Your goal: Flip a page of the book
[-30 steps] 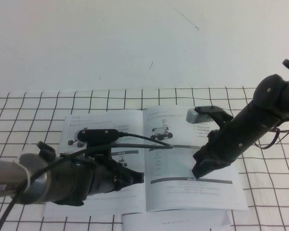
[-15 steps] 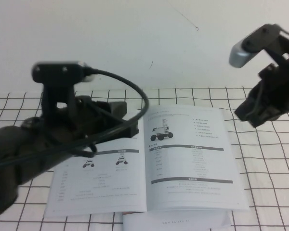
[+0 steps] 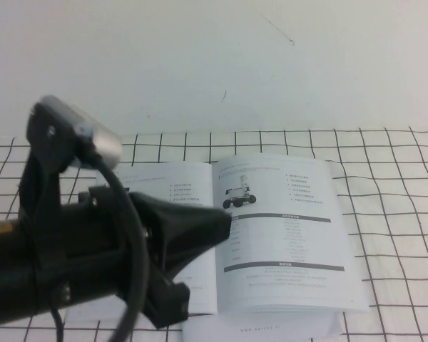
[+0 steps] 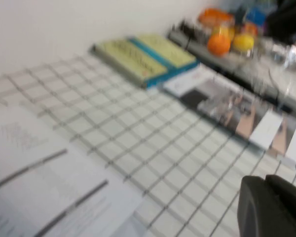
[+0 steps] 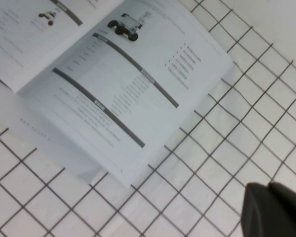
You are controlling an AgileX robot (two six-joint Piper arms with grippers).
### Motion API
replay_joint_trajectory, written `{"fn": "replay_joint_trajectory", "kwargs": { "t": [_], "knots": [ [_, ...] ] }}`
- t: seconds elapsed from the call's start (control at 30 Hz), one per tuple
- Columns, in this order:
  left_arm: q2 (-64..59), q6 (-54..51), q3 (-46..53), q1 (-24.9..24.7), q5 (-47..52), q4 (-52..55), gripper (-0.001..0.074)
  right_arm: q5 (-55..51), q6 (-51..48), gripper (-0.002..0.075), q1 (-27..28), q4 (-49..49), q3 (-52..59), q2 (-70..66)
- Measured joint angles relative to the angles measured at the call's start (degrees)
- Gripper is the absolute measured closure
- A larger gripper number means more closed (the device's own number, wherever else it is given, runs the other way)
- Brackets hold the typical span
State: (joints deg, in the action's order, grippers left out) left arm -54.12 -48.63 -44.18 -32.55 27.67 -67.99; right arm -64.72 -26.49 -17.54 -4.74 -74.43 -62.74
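The book (image 3: 285,235) lies open and flat on the checked cloth. Its right-hand page (image 3: 278,228) shows a wheeled rover photo, grey-barred tables and tiny text. Its left-hand page (image 3: 182,189) is mostly hidden behind my left arm. No leaf is lifted. My left gripper (image 3: 217,222) is shut and empty, raised close to the camera over the left page. It also shows in the left wrist view (image 4: 269,207). My right gripper (image 5: 274,210) is out of the high view. It is shut and empty, high above the cloth beside the book (image 5: 113,74).
A plain white sheet (image 3: 264,326) sticks out from under the book's near edge. In the left wrist view, green and blue flat boxes (image 4: 143,57), orange fruit (image 4: 219,43) and other clutter lie beyond the checked cloth (image 4: 153,143).
My left arm has risen and swung towards the camera, covering the left page. My right arm has lifted away up and to the right, out of the high view.
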Motion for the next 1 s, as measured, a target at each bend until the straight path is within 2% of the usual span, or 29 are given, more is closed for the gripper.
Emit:
{"fn": "replay_joint_trajectory", "kwargs": {
  "t": [0.1,0.27,0.47,0.63,0.77,0.87,1.0],
  "knots": [
    [-0.33,13.08,0.10,0.00,3.39,16.89,0.0738,-1.29,3.36,0.0726,0.00,3.03,2.86,4.35],
    [-0.08,36.19,0.09,0.00,5.51,47.22,0.0738,-1.16,12.08,0.0726,0.00,14.26,11.75,11.45],
    [3.57,55.52,0.09,0.00,3.07,73.37,0.0738,5.48,16.95,0.0726,0.00,14.38,25.27,22.42],
    [7.77,67.47,0.89,0.00,-2.07,86.82,0.0738,16.89,17.69,0.0726,0.00,9.96,38.18,30.18],
    [12.47,75.75,6.54,0.00,-8.05,95.50,0.0738,27.64,17.73,0.0726,0.00,8.15,46.34,36.47],
    [15.86,80.37,12.85,0.00,-11.58,98.09,0.0738,32.56,17.82,0.0726,0.00,7.81,50.77,39.54],
    [19.55,86.29,17.55,0.00,-13.72,98.89,0.0738,32.89,17.82,0.0726,0.00,7.45,53.18,40.72]
  ]
}}
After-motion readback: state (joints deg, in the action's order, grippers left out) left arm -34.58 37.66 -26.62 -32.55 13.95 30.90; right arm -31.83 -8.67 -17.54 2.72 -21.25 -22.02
